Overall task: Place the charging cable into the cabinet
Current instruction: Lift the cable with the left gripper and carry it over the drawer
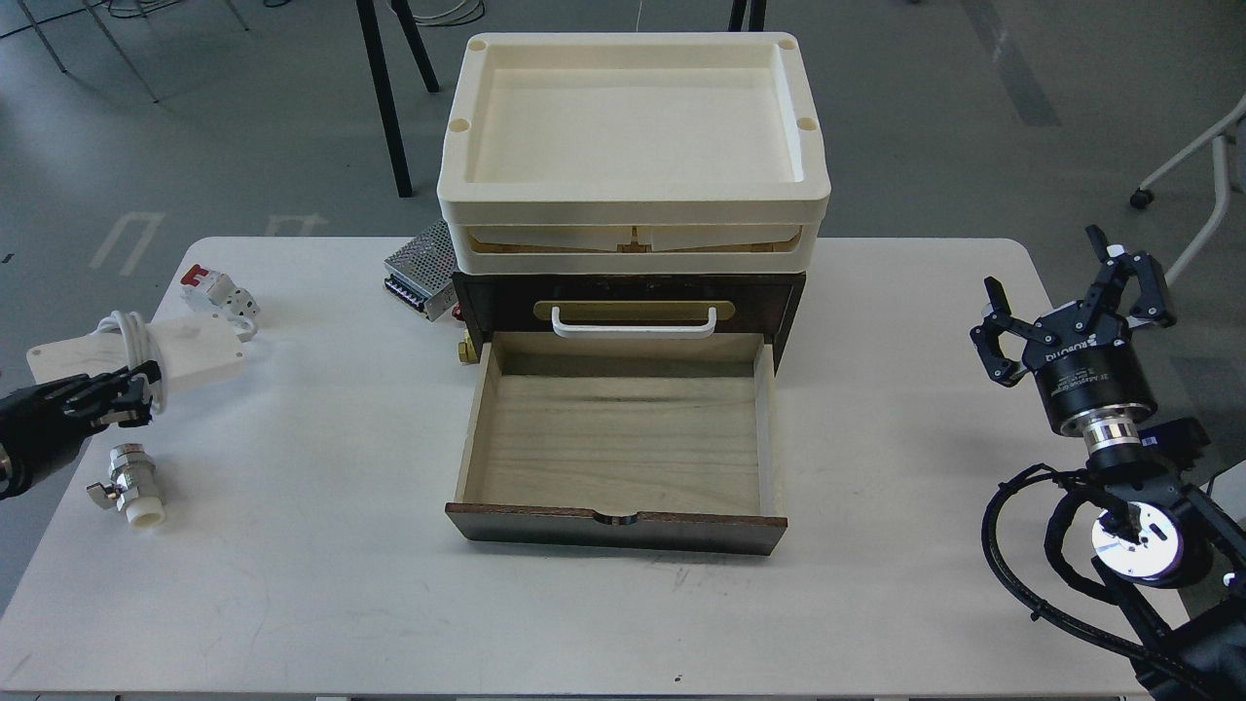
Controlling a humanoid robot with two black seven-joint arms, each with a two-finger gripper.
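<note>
A white table (321, 584) holds everything but the charging cable, which is held up in the left gripper. In its middle sits the cabinet (623, 321), drawer open. At ten o'clock lie a small breaker (216, 292) and a metal box (421, 268). At eight o'clock lies a valve (131, 485).

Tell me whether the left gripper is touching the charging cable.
Touching. In the head view the left gripper overlaps the charging cable at its wound cord, with no gap showing between them.

One table (876, 389); one cabinet (788, 302) with one open drawer (623, 438) and one white handle (633, 326); two cream trays (633, 127) stacked on top; one charging cable (185, 350); one breaker (209, 290); one metal valve (131, 484); one perforated power supply (421, 268); two grippers, left (127, 394) and right (1071, 312).
</note>
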